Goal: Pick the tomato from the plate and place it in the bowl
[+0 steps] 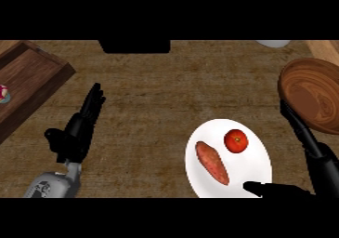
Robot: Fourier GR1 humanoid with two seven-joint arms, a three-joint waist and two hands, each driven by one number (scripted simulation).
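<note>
Lying on plate (pixel 199 176), tomato (pixel 235 141) left of open right hand (pixel 322 162); apart.

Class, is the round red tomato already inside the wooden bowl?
No, the round red tomato lies on the white plate beside the wooden bowl.

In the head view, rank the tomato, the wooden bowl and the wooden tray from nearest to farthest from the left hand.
From the left hand:
1. Wooden tray, just to its left.
2. Tomato, on the white plate to its right.
3. Wooden bowl, at the far right edge.
</note>
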